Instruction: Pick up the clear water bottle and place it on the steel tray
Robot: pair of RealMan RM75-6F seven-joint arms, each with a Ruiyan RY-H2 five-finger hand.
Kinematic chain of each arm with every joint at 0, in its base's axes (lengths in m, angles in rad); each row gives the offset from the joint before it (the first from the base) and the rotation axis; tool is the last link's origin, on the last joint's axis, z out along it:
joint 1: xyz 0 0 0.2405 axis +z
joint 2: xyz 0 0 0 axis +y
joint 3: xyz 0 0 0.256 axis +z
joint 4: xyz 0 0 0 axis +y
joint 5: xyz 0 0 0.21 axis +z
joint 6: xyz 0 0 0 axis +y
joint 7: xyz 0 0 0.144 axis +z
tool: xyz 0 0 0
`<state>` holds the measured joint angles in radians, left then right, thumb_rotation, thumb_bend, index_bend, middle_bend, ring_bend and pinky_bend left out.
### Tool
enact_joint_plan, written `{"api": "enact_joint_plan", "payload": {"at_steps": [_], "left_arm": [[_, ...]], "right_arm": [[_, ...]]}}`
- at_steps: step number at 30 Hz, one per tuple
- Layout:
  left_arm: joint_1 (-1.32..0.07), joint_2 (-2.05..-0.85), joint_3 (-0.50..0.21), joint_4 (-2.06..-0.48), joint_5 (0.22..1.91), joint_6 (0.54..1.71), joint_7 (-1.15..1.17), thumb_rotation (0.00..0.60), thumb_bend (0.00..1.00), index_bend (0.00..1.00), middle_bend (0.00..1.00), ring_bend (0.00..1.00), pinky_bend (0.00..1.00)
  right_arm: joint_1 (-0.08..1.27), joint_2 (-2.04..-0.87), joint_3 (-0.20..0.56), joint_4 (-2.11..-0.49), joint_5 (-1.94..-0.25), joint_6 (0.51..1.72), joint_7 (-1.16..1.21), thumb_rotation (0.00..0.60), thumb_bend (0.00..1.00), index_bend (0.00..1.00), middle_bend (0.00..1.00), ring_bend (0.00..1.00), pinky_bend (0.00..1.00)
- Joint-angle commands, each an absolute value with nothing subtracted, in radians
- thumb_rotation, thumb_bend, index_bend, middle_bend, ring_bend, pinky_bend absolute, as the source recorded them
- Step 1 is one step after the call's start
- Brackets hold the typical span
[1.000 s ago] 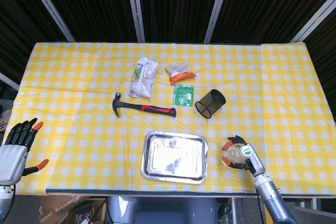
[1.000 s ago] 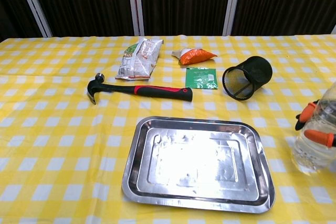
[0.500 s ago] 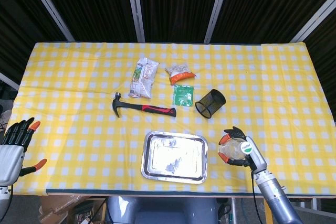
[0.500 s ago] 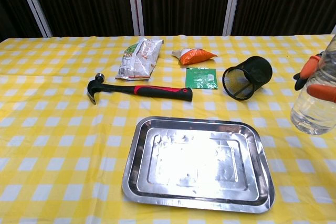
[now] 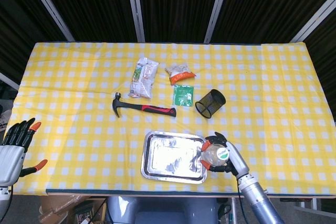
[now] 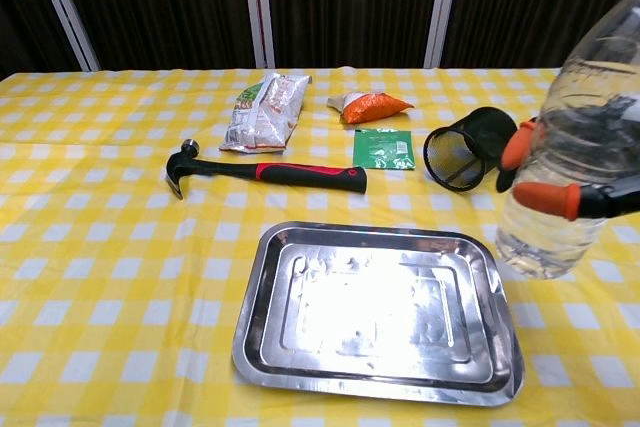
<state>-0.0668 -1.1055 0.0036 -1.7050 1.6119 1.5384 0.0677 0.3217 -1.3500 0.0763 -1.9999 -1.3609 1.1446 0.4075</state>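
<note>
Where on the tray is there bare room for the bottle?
The tray is bare all over; the bottle, held by the right hand, hangs at its right edge. Clutter sits beyond it: hammer, mesh cup, packets.

A yellow-checked surface (image 5: 273, 82) carries a steel tray (image 5: 174, 157) near the front edge, with a red-handled hammer (image 5: 143, 107), a mesh cup (image 5: 210, 103) on its side, a green packet (image 5: 183, 95) and two snack bags (image 5: 143, 77) behind it.
</note>
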Motion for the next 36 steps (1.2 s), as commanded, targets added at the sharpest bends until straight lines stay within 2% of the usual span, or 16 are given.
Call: {"api": "enact_joint_plan", "payload": {"at_steps": [1,8,14,18,27,31,36], "left_arm": [[-0.069,-1.104,0.001,-1.702,1.607,1.535,0.062,0.6,0.16,0.05,0.0,0.0,0.0],[-0.076,-1.098,-0.005,-1.695,1.589,1.518,0.039,0.6,0.16,0.05,0.0,0.0,0.0],[-0.077,-1.095,-0.003,-1.696,1.592,1.518,0.031,0.6,0.16,0.05,0.0,0.0,0.0],[-0.076,-1.092,-0.001,-1.696,1.593,1.518,0.026,0.6,0.16,0.05,0.0,0.0,0.0],[-0.075,-1.091,-0.001,-1.698,1.592,1.519,0.027,0.6,0.16,0.05,0.0,0.0,0.0],[-0.075,-1.093,0.0,-1.698,1.59,1.517,0.031,0.6,0.16,0.05,0.0,0.0,0.0],[-0.072,-1.09,-0.003,-1.7,1.588,1.523,0.026,0.6,0.16,0.05,0.0,0.0,0.0]], "right_arm": [[0.351,-1.426,0.099,-2.02,-1.304,1.127,0.331,0.6,0.61,0.74,0.59,0.23,0.0],[0.37,-1.439,0.129,-2.086,-1.245,1.143,0.197,0.6,0.64,0.75,0.61,0.23,0.0],[0.401,-1.346,0.161,-2.253,-1.188,1.152,0.021,0.6,0.68,0.76,0.62,0.24,0.0],[0.437,-1.272,0.214,-2.356,-1.146,1.153,-0.061,0.6,0.71,0.77,0.63,0.24,0.0],[0.499,-1.114,0.372,-2.356,-1.154,1.101,0.041,0.6,0.73,0.78,0.64,0.24,0.0],[0.497,-1.049,0.391,-2.356,-1.128,1.059,0.115,0.6,0.73,0.78,0.64,0.24,0.0],[0.478,-0.973,0.367,-2.356,-1.09,0.996,0.204,0.6,0.73,0.78,0.64,0.24,0.0]]}}
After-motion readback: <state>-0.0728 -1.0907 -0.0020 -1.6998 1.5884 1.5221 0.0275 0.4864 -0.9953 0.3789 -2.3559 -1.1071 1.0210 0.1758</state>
